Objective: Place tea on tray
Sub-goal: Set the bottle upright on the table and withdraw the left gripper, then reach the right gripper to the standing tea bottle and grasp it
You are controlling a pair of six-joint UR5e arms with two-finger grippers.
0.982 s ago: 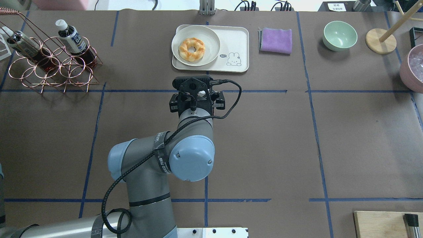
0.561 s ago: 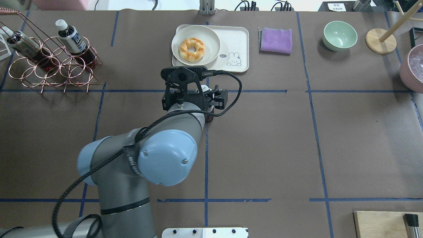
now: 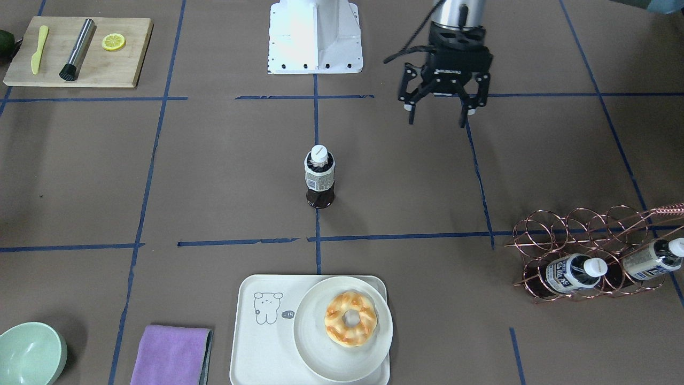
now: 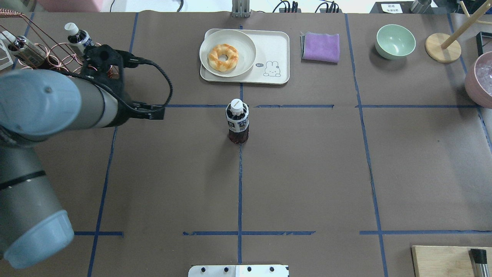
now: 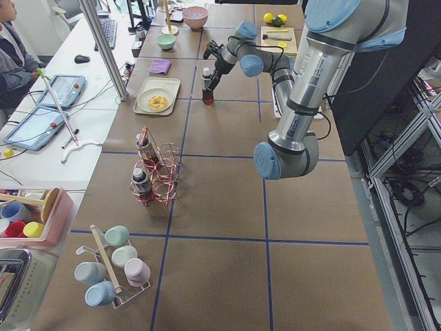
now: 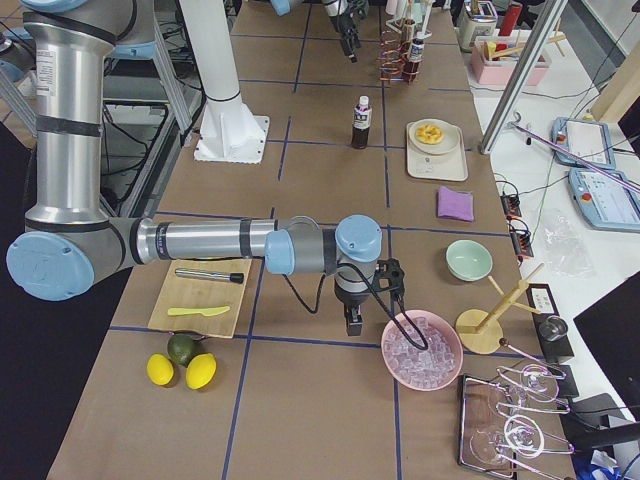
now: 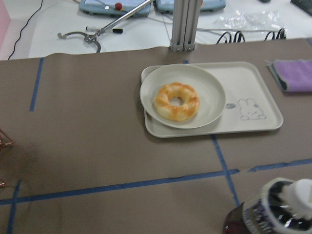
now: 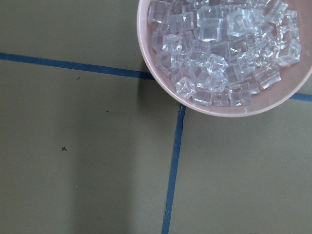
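The tea (image 4: 238, 123) stands upright and alone on the brown table at its centre, short of the tray; it also shows in the front view (image 3: 319, 176) and at the lower right of the left wrist view (image 7: 273, 209). The cream tray (image 4: 275, 50) with the line-drawn animal lies beyond it (image 3: 262, 342) (image 7: 248, 83). My left gripper (image 3: 437, 120) is open and empty, raised well off to the bottle's left (image 4: 152, 112). My right gripper (image 6: 352, 325) hangs far right beside an ice bowl; I cannot tell if it is open or shut.
A round plate with a doughnut (image 4: 227, 52) fills the tray's left half. A copper wire rack (image 4: 61, 57) holding two more bottles stands at the far left, near my left wrist. A purple cloth (image 4: 321, 47), a green bowl (image 4: 395, 41) and a pink bowl of ice (image 8: 224, 48) lie to the right.
My left gripper was over the bottle at the centre. It has let go and swung away to the left toward the rack. The bottle now stands free.
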